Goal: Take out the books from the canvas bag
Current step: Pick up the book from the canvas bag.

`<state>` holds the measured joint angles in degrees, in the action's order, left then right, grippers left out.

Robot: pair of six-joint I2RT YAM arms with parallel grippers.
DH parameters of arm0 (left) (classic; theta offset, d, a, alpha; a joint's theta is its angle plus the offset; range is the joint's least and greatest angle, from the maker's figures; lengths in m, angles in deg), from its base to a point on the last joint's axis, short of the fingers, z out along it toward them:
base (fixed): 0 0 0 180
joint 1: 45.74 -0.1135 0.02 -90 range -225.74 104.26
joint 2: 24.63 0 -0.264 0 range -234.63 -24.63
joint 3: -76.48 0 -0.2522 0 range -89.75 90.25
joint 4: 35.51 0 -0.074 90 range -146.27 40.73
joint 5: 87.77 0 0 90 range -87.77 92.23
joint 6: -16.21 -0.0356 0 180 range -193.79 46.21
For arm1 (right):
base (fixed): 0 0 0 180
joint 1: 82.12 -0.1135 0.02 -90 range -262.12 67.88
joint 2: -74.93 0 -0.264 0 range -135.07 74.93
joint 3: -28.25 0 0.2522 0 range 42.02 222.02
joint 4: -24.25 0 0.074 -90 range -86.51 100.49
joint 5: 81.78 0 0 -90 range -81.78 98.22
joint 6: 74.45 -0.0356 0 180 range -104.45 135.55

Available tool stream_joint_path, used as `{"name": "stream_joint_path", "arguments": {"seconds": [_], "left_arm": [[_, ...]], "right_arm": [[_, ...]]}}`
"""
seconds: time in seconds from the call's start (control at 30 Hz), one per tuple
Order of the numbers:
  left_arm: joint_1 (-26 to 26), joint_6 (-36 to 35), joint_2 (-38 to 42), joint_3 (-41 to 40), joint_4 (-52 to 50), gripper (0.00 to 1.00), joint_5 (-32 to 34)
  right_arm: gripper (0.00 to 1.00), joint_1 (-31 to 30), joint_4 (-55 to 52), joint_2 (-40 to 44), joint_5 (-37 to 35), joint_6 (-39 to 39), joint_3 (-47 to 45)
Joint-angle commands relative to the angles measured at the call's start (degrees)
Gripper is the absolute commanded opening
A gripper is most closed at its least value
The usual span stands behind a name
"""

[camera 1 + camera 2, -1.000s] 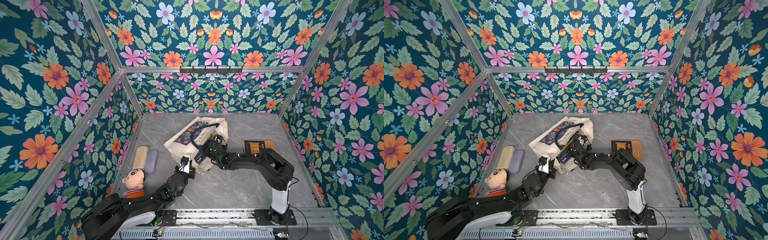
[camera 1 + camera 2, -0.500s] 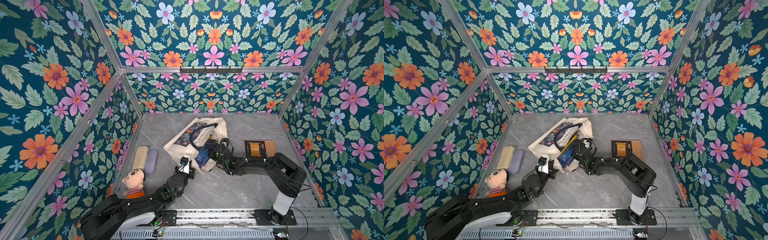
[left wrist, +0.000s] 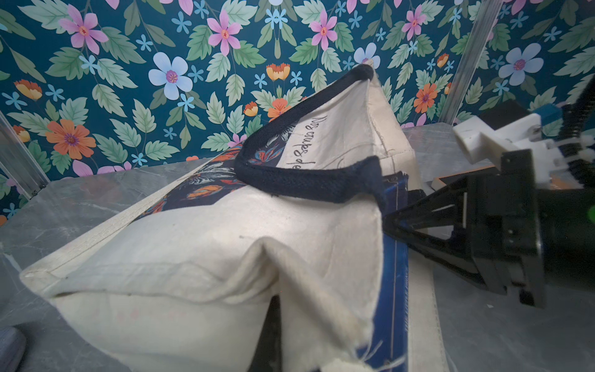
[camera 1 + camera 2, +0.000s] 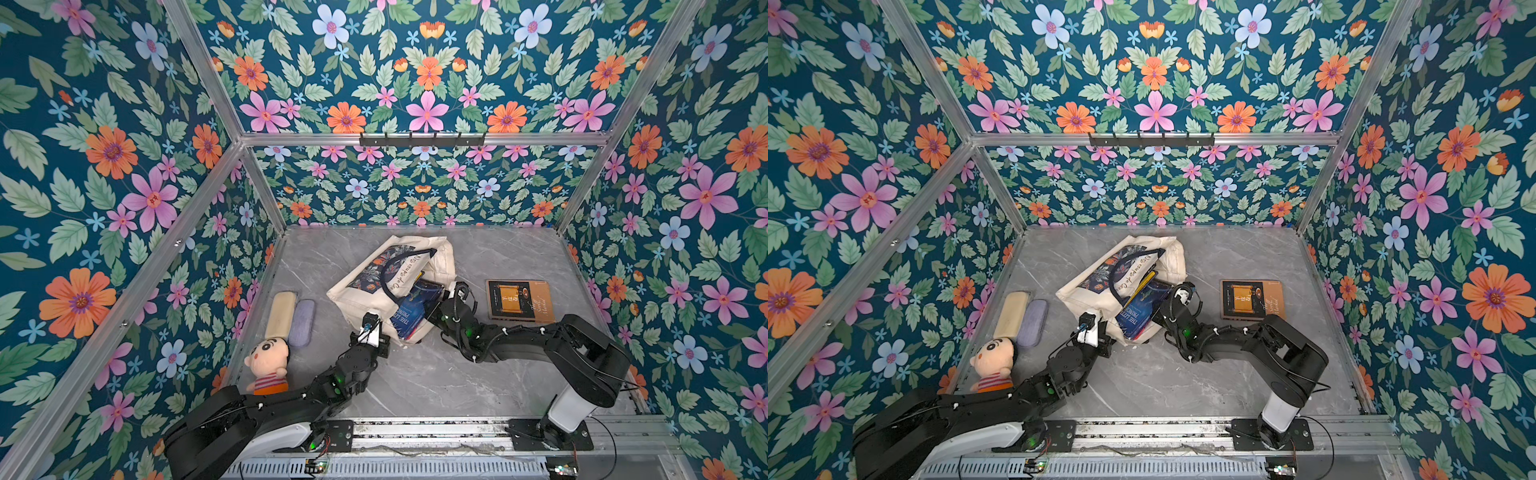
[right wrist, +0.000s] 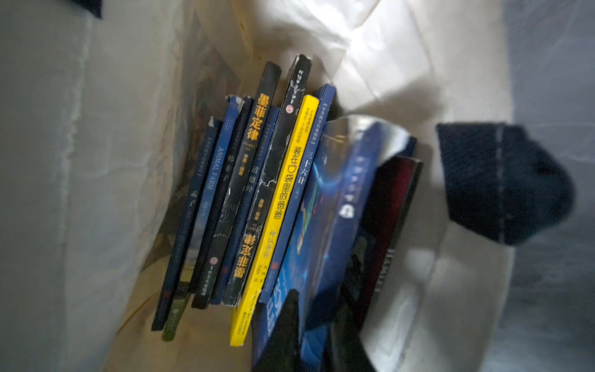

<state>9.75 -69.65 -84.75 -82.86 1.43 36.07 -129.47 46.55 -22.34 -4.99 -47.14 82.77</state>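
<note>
Over the last sec the right gripper [image 4: 434,311] backed out of the canvas bag [image 4: 374,286] mouth toward the table's [image 4: 415,382] right edge. The blue book [image 4: 409,318] came w/ it and ended up sticking partway out of the opening, title showing, far end still under the canvas. The bag lay on its side approx. mid-table, a bit toward the back edge.

The right jaws converged on the book's edge. Whether they still pinched it or had just let go I couldn't tell, as the wrist view was too blurred.

The left gripper [image 4: 376,334] stayed fully closed on the bag's near corner, anchoring it. A brown book [image 4: 519,301] already lay flat near the right edge, and a row of books [image 5: 257,193] remained inside. So one was out, one mid-pull, and most of the job was left. Next prob. a re-grip and a longer drag.
</note>
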Motion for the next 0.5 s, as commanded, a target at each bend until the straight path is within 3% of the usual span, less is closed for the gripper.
{"name": "stream_joint_path", "arguments": {"seconds": [0.0,0.3,0.37,0.47], "left_arm": [[-0.11,-0.19,-0.35,0.31,-0.17,0.0,1.69],[-0.11,-0.54,-0.53,0.09,0.46,0.0,1.25],[-0.11,-0.62,-0.62,0.01,0.63,0.0,1.08],[-0.11,-0.34,-0.41,-0.25,0.21,0.0,1.91]], "right_arm": [[0.3,-0.23,6.01,-1.49,2.1,-0.18,0.43],[0.41,-2.82,6.31,-7.48,2.43,-0.39,5.81],[0.37,-2.98,7.13,-8.48,2.27,-0.87,6.18],[0.23,-3.05,8.49,-9.04,0.76,-1.7,5.08]]}}
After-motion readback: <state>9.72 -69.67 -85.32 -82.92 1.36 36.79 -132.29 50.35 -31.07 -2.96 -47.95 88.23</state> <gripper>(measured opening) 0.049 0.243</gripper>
